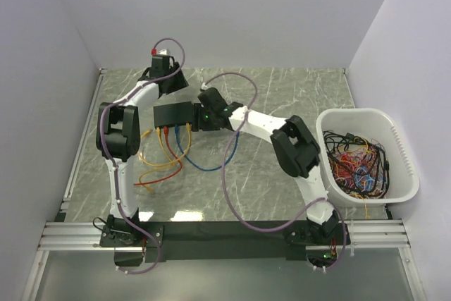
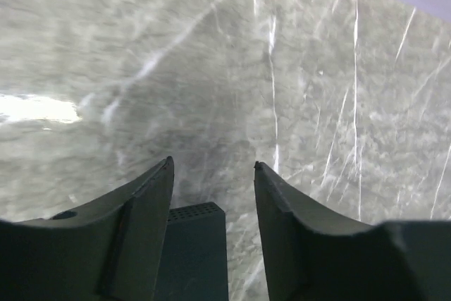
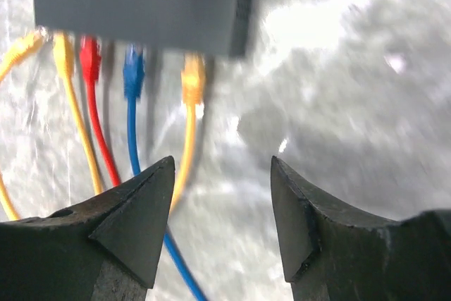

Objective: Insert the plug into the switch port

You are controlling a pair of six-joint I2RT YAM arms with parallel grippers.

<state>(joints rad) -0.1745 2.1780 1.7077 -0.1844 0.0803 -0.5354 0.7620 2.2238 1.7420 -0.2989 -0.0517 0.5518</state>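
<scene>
The flat matte-black rectangular switch (image 1: 173, 113) is lying left of centre on the grey-green marble-patterned desk (image 1: 296, 89), nearer the far edge than the near one, with its socket row facing the near edge. Any lettering on its casing is showing too blurred to read. In the right wrist view four plugs are sitting along that row: a yellow, a red, a blue, and an orange-yellow plug (image 3: 192, 79) at the right end, its head meeting the switch's edge. Their thin coloured cables (image 1: 162, 166) are looping toward the desk's near-left part.

The left claw (image 2: 213, 163) is hanging over the switch's far edge, fingers spread and gripping nothing. A vented corner of the switch is peeking out below the finger on the left of that view. The right claw (image 3: 222, 160) is hovering just beside the switch's near-right corner, fingers likewise spread and empty.

Marble is showing between the right arm and the white rounded plastic tub (image 1: 352, 111), which is standing at the desk's right edge and holding tangled wires (image 1: 356, 163). Pale walls (image 1: 225, 12) are closing in the far, left and right sides.
</scene>
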